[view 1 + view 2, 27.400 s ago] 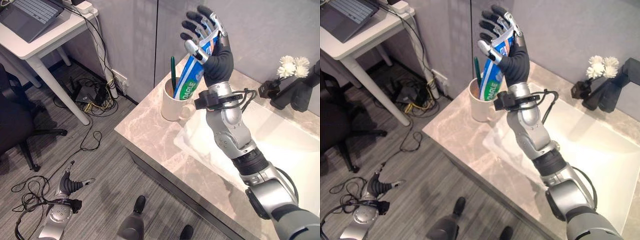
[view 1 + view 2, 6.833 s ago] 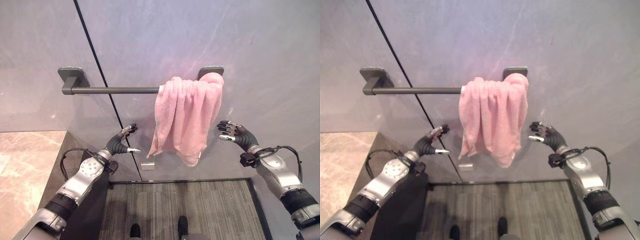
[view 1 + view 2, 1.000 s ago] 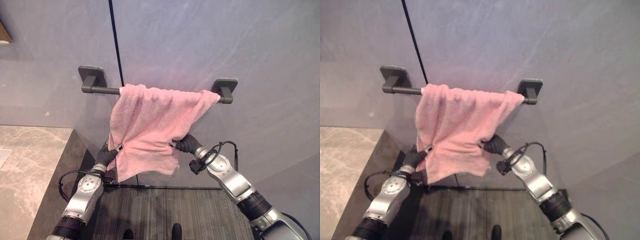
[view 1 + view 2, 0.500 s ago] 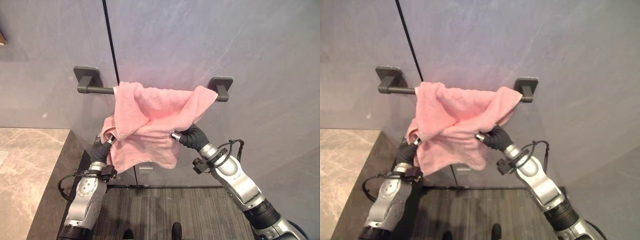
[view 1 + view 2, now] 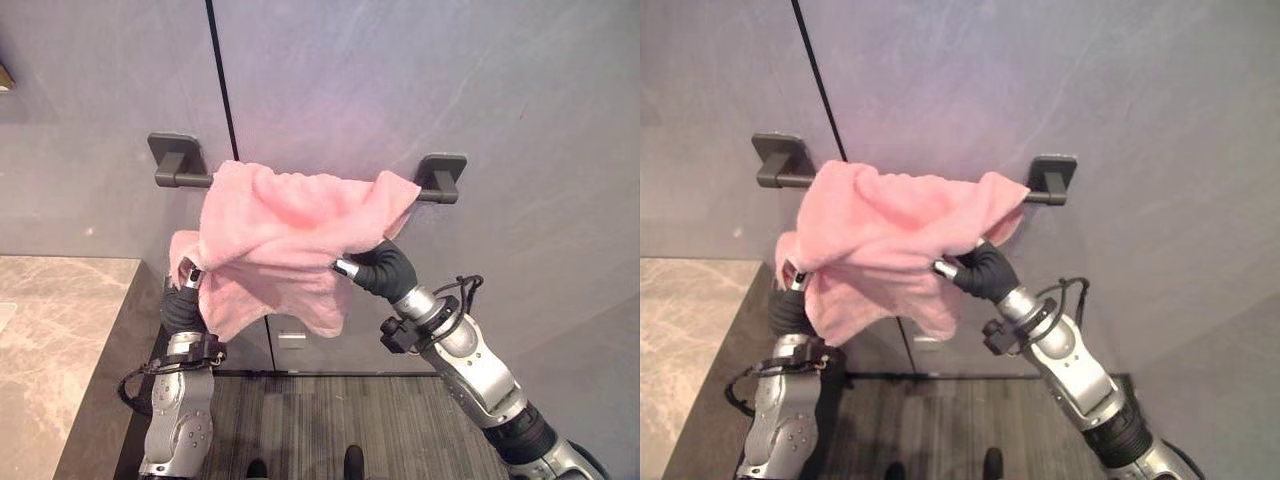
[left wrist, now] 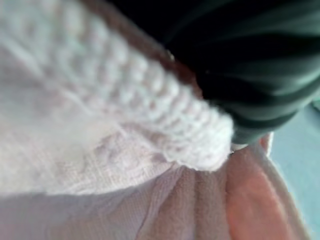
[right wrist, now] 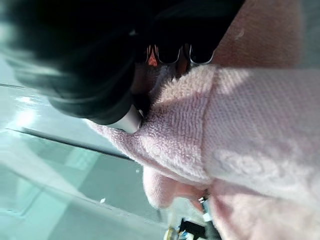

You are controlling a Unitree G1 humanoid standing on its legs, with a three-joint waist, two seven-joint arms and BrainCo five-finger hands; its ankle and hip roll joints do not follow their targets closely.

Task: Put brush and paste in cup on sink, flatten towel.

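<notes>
- The pink terry-cloth towel (image 5: pixel 285 240) is draped over the dark grey metal wall rail (image 5: pixel 180 180), spanning most of the bar between its two brackets, with its lower part bunched and lifted.
- The left hand (image 5: pixel 183 300) is closed on the towel's lower left edge, the cloth being pinched just above the dark ribbed cover.
- The right hand (image 5: pixel 375 268) is curled round the lower right edge; in the right wrist view, dark fingertips (image 7: pixel 170 52) are seen pressed into the towel's hem.
- The step in hand is judged to be the flattening: the top edge is already spread along the rail, but folds remain across the middle.
- It would be done well if both held corners were drawn apart and then downward evenly, so that the creases are pulled out without the cloth being dragged off the bar.
- Uneven tension should be avoided, as the towel could slide toward one bracket.
- The rail is fixed to a smooth grey panelled wall (image 5: pixel 400 80) crossed by a dark vertical seam.
- A beige marbled stone countertop (image 5: pixel 50 330) lies at lower left, and grey striped flooring (image 5: pixel 330 430) is seen below.
</notes>
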